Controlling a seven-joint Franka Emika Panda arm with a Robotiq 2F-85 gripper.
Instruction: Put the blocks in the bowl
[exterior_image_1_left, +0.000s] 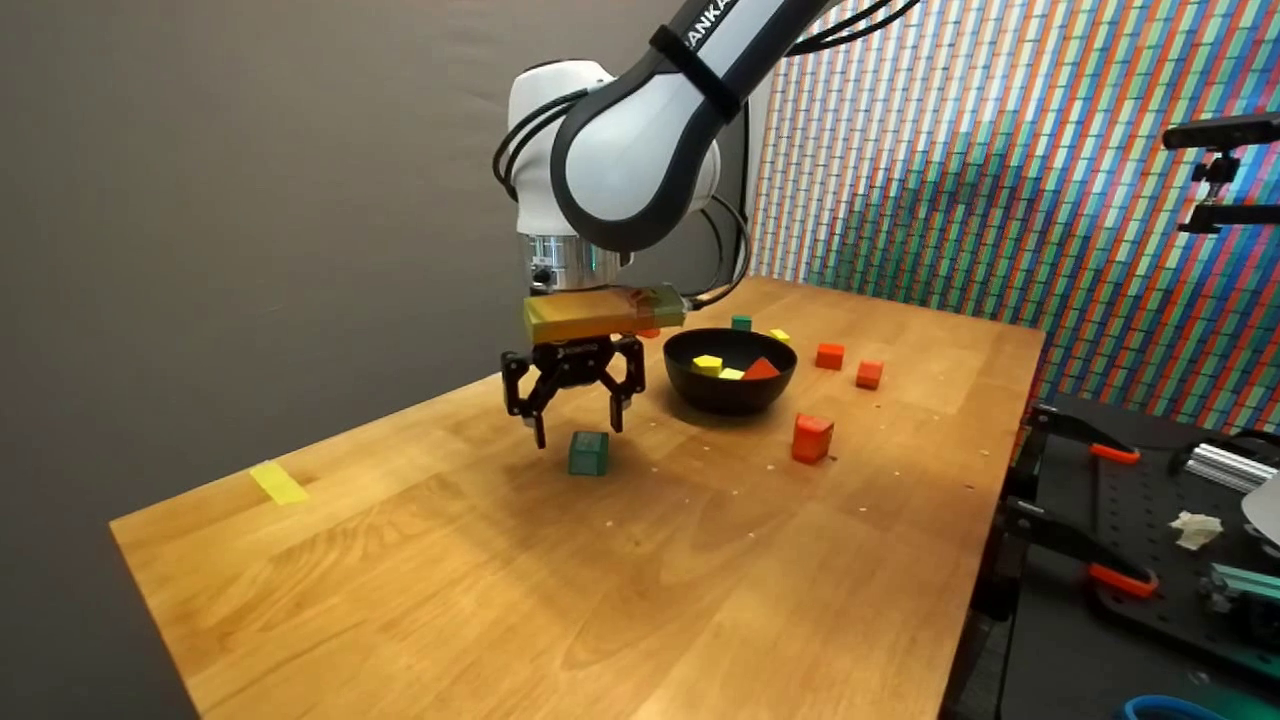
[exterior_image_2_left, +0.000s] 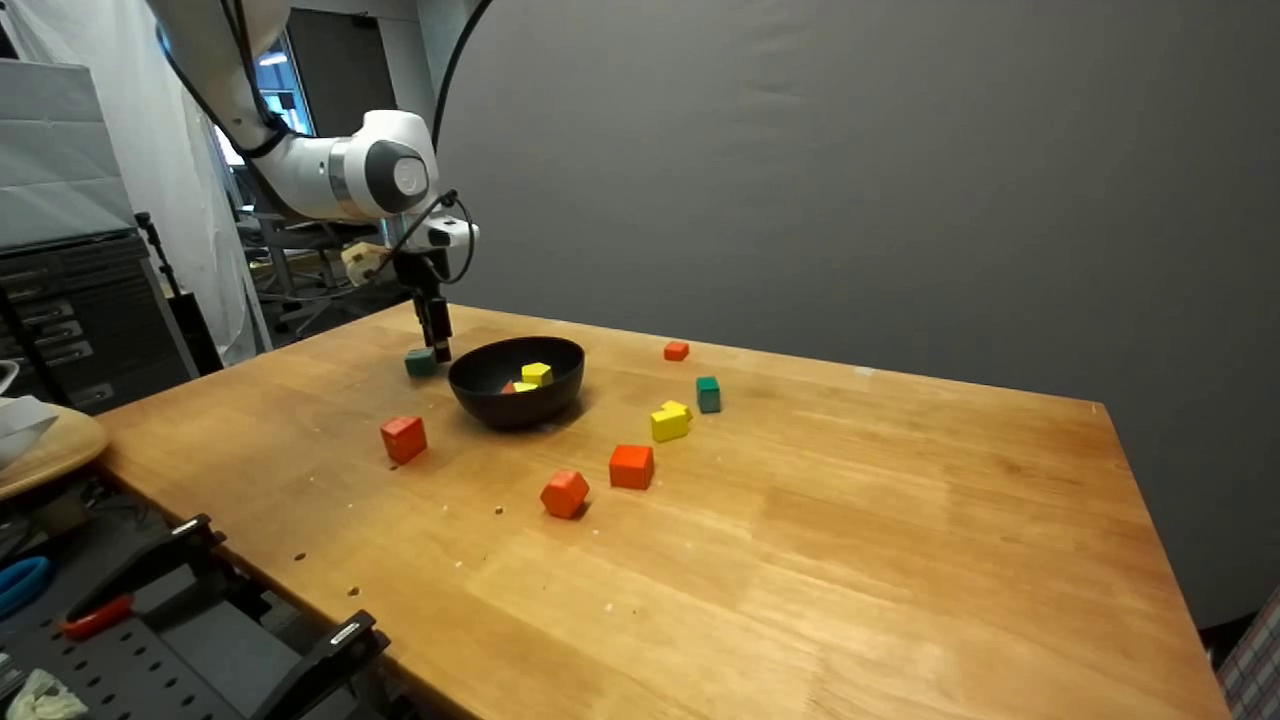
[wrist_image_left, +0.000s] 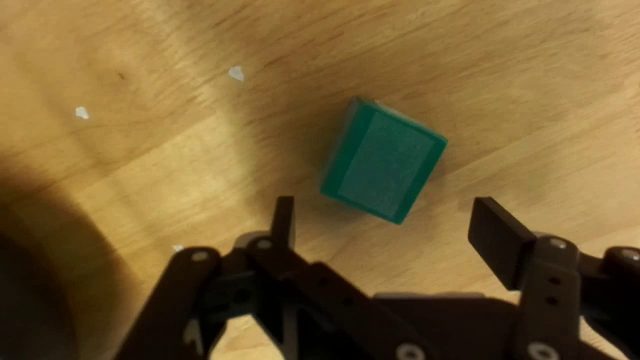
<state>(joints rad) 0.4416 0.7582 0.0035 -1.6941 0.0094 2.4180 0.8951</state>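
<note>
Spread wide, presumably to straddle the green cube (wrist_image_left: 385, 164) on the wooden worktop (exterior_image_1_left: 760, 600), the black pincer (exterior_image_1_left: 579, 431) hangs near it, gripping nothing; the round black bowl (exterior_image_1_left: 728, 396) nearby, holding yellow and red blocks (exterior_image_1_left: 707, 366), likely shortens the carry.

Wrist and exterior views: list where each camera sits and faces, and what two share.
Wrist view: wrist-mounted, facing down at a green block; fingers show.
In an exterior view: higher than the wooden table, facing the black bowl, fingers nearer; Franka arm shows.
In an exterior view: likewise higher, facing the bowl, red blocks nearer, fingers farther; arm shows.
Both exterior views share bowl, arm and fingers.
</note>
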